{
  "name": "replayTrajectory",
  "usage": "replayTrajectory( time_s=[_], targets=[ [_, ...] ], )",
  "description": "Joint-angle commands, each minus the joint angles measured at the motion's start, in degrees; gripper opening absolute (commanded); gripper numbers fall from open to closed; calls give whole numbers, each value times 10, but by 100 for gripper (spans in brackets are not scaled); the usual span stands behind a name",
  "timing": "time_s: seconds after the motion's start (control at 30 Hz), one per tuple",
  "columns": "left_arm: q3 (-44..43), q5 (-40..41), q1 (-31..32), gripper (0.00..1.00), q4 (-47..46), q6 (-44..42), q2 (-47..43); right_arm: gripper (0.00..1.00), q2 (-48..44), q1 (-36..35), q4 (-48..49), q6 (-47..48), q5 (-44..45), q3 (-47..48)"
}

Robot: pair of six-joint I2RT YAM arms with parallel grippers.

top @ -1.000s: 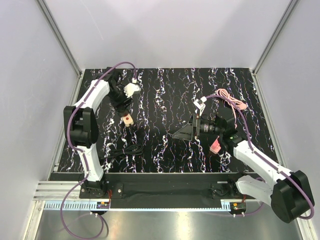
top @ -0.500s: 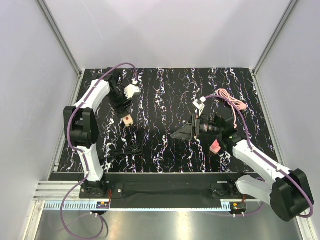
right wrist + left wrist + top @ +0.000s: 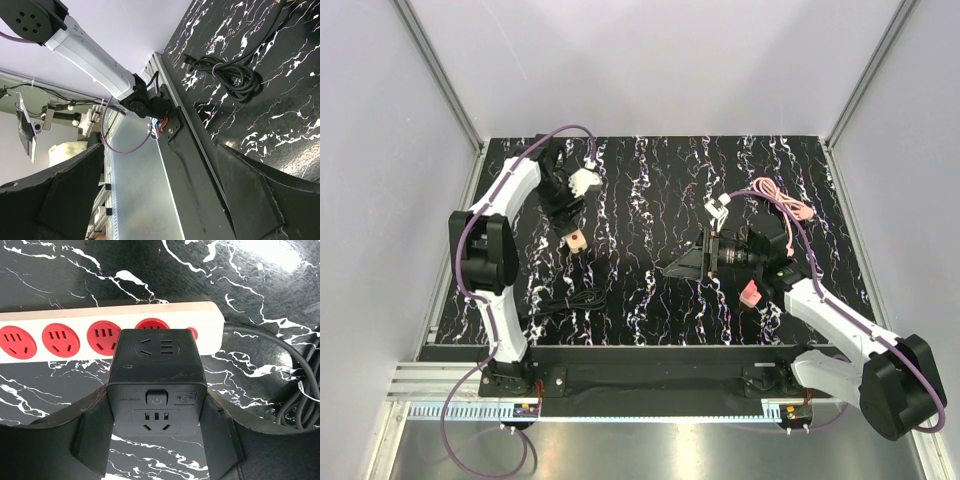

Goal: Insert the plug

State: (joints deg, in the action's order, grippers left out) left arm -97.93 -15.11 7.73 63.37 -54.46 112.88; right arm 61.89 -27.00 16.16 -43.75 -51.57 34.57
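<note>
The plug (image 3: 156, 385) is a black cube adapter with a power button and sockets on its faces. My left gripper (image 3: 156, 412) is shut on its sides, with one finger (image 3: 92, 437) at each flank. The cube's far end sits over the fourth red socket of a white power strip (image 3: 75, 337), near the strip's cord end; I cannot tell how deep it is seated. In the top view the left gripper (image 3: 563, 205) is at the far left, over the strip's end (image 3: 577, 238). My right gripper (image 3: 672, 268) hangs open and empty mid-table.
The strip's black cord (image 3: 295, 385) runs off to the right and ends in a coil (image 3: 570, 303) near the front left. A pink object (image 3: 752, 292) lies beside the right arm. Grey walls enclose the table on three sides.
</note>
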Motion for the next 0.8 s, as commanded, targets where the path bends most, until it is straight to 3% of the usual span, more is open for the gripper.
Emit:
replayTrajectory(
  time_s=[0.0, 0.77],
  targets=[
    [-32, 1, 3, 0, 0, -5, 7, 100, -3, -2, 16, 7, -1, 7],
    [-27, -7, 14, 0, 30, 15, 9, 100, -3, -2, -3, 22, -1, 14]
  ],
)
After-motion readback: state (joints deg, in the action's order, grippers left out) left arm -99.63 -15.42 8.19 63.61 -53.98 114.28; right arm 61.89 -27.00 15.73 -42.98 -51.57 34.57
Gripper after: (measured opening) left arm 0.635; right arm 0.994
